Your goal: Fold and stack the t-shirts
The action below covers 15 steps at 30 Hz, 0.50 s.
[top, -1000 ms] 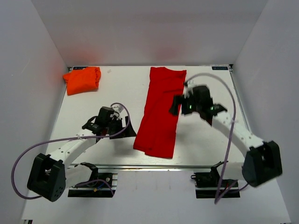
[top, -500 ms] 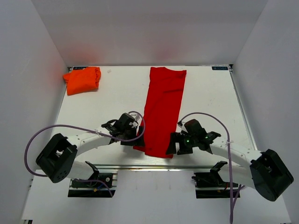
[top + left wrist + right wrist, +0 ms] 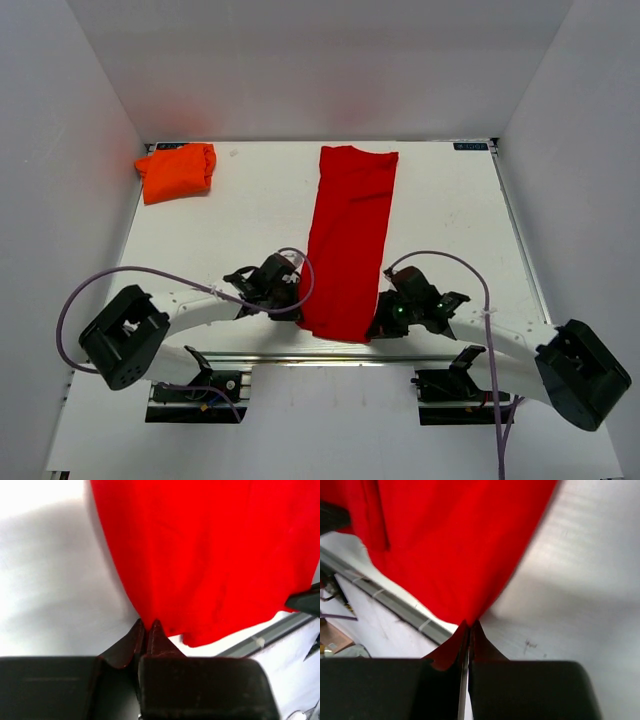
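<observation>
At the near edge of the table [image 3: 450,220], the left gripper [image 3: 290,298] and right gripper [image 3: 385,318] were each clamped on a bottom corner of the red shirt [image 3: 348,240], a long strip mid-table, probably to fold it away; the orange shirt [image 3: 177,171] sat bundled far left.

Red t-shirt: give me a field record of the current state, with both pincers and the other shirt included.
red t-shirt: folded into a long strip, lying down the middle of the table, near end by the front edge
left pincer: shut on the strip's near left corner
right pincer: shut on the strip's near right corner
orange t-shirt: compact bundle at the far left corner, apart from both arms
stack: not yet made
</observation>
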{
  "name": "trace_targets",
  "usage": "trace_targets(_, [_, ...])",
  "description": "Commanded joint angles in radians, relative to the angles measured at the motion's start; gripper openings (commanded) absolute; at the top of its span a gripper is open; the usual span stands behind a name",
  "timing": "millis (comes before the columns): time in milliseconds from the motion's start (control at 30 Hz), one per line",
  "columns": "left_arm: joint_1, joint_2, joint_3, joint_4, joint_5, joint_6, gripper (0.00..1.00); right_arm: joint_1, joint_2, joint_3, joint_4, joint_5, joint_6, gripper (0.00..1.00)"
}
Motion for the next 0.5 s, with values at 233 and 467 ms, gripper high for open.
trace_targets(233, [-0.087, -0.254, -0.082, -0.115, 0.104, -0.120, 0.00, 0.053, -0.263, 0.025, -0.272, -0.012, 0.031, 0.00])
trace_targets(467, [-0.084, -0.156, 0.179, -0.194, 0.045, -0.069, 0.00, 0.039, -0.180, 0.220, -0.352, 0.178, -0.072, 0.00])
